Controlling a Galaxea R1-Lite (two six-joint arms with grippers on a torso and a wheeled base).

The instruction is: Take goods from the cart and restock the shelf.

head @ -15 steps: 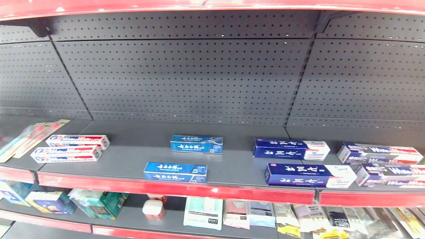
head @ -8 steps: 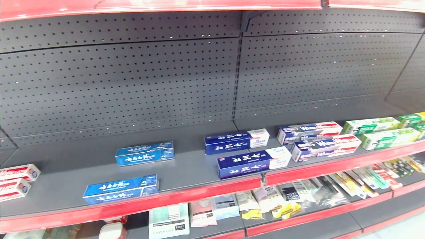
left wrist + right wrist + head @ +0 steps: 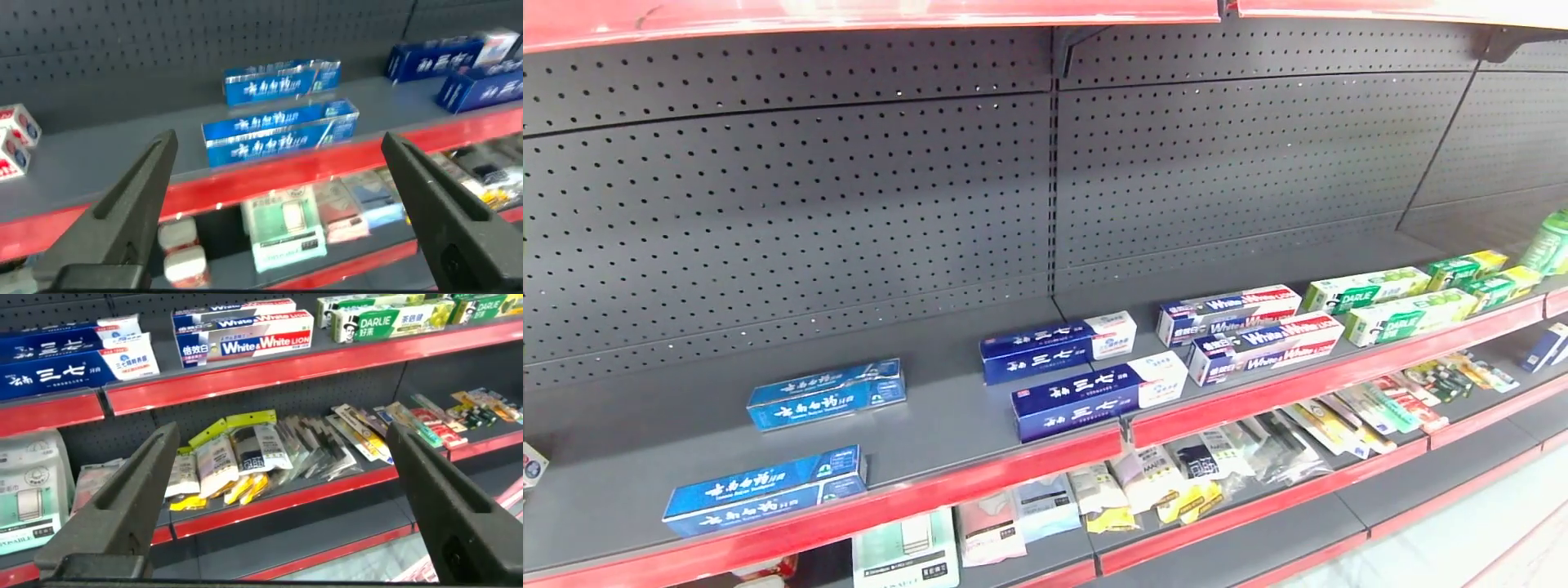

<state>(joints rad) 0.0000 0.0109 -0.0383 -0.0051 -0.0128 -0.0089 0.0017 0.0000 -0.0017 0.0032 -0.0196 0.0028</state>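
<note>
Jaws on both sides are spread wide w/ nothing between them: left gripper (image 3: 278, 140) faces the mid shelf, right gripper (image 3: 283, 429) faces the tier below. No goods in hand, so a pick from the cart is yet to come.

Big change: the head view has swung to the right along the shelf (image 3: 947, 367). The whole picture shifted, so that's camera motion, not stock moving. My read: the robot is turning or rolling sideways, either scanning for a gap or heading for the cart. No restock step is under way.

Vs 1 s ago, big to small:
- Back panel (image 3: 849, 204): its upright seam sat far right, now approx mid-frame.
- Dark-blue boxes (image 3: 1058, 349): were right of centre, now centre. Same pair, one behind the other.
- Light-blue boxes (image 3: 827, 394): were centre, now lower left. Front one (image 3: 765, 490) lies at the shelf lip.
- Green boxes (image 3: 1368, 290): new at right, just beside the blue-and-red boxes (image 3: 1229, 313).
- Packets (image 3: 1176, 482) on the lower tier: more of the row in view to the right.
- Bottle (image 3: 1547, 241): new at the far right edge.
- White-and-red box (image 3: 531, 464): was a full pair at left, now a sliver at the edge.
</note>
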